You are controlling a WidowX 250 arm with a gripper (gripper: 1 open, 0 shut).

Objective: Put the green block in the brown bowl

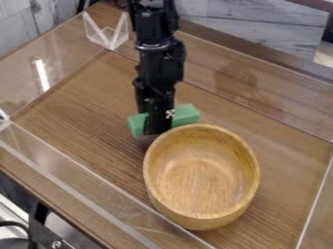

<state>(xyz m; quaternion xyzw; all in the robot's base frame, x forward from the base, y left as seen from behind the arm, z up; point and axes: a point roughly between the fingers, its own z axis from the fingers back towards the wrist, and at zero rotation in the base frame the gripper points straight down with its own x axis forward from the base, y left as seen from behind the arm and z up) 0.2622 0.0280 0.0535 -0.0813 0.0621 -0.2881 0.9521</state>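
The green block [186, 114] is a small flat bright-green piece held slightly above the wooden table, just behind the far-left rim of the brown bowl. My gripper [158, 119] comes straight down on it from above. Its dark fingers straddle the block's middle and are closed against it. The arm hides the block's centre, so only its two ends show. The brown bowl [202, 180] is a wide light wooden bowl with a thick rim, sitting in front and to the right of the block, with nothing inside it.
Clear plastic walls [53, 146] fence the wooden table [78, 97] along the front left and the back. A darker round stain [240, 80] marks the wood behind the bowl. The table's front corner drops off at the lower left.
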